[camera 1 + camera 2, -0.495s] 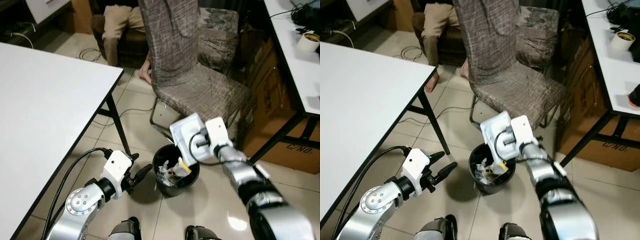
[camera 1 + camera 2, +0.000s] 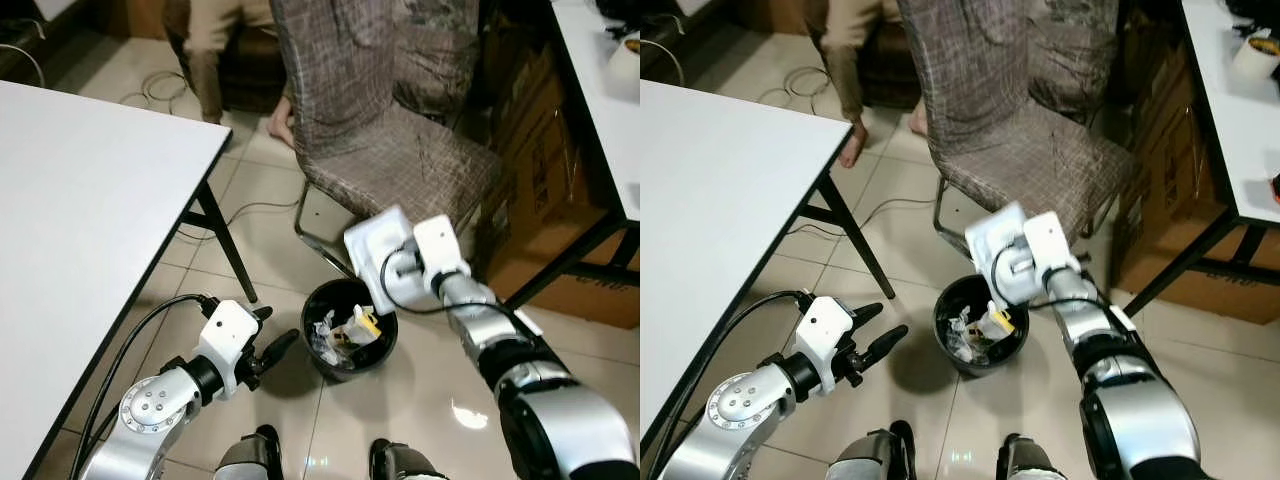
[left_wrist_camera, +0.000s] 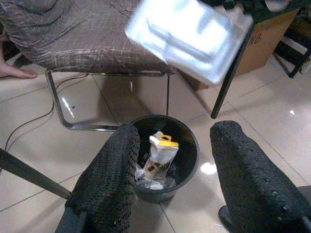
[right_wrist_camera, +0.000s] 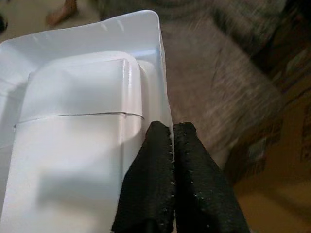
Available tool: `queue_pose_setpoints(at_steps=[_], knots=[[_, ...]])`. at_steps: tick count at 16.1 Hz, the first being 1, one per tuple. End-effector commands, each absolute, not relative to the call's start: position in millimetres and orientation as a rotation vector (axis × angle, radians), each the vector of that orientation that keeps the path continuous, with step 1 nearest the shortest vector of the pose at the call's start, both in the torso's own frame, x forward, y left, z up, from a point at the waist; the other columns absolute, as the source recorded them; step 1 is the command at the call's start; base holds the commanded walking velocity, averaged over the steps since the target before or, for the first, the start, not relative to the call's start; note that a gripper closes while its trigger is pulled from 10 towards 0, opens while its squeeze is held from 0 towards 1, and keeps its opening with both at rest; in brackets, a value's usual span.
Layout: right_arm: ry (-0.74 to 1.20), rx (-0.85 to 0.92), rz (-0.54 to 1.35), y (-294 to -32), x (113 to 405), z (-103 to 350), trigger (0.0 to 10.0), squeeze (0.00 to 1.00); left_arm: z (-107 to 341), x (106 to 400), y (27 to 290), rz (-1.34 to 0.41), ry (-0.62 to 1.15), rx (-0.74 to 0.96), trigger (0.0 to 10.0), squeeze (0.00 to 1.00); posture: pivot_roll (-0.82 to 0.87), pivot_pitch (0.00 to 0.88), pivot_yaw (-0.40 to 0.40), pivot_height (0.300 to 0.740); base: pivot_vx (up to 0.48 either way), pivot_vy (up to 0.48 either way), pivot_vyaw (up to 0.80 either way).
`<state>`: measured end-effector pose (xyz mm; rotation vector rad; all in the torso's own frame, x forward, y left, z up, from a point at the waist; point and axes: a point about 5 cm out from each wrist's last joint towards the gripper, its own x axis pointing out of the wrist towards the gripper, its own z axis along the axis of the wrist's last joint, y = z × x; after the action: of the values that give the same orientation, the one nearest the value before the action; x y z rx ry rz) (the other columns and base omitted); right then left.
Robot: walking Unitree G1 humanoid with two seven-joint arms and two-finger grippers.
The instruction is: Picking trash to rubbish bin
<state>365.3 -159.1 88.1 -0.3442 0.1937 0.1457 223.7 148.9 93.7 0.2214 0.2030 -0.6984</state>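
A white foam food container (image 2: 374, 252) hangs tilted just above the far rim of a black rubbish bin (image 2: 325, 296) on the tiled floor. My right gripper (image 4: 171, 141) is shut on the container's edge, fingers (image 4: 156, 160) pinched together. The bin holds crumpled wrappers and a yellow-capped pouch (image 3: 159, 155). My left gripper (image 2: 284, 324) is open and holds nothing. It hovers low to the left of the bin, pointing at it. In the left wrist view the bin (image 3: 193, 143) lies between its fingers (image 3: 112, 179), with the container (image 3: 189, 36) above.
A grey patterned chair (image 2: 400, 150) stands right behind the bin, its metal legs close to the rim. A white table (image 2: 70, 200) fills the left, another table (image 2: 600, 110) the right, with a cardboard box (image 2: 575, 280) beneath. A seated person's legs (image 2: 200, 60) and a floor cable are at the back.
The whole view has shifted a little, so the camera moved. My right gripper still holds the container over the bin; my left gripper stays beside it.
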Motion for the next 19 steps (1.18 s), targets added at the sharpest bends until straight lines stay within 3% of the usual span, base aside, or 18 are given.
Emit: queue_pose_setpoints(at_steps=[1,19], knots=[[0.163,-0.328,0.123,-162,366,92,10.0,1.00,93,220,152,-0.704,0.222,0.216,10.0,0.00,0.03,0.246,0.020,0.740,0.000,0.000,0.00],[0.060,-0.238,0.140,-156,370,105,10.0,1.00,94,221,152,-0.694,0.227,0.236,10.0,0.00,0.05,0.238,0.022,0.740,0.000,0.000,0.00]])
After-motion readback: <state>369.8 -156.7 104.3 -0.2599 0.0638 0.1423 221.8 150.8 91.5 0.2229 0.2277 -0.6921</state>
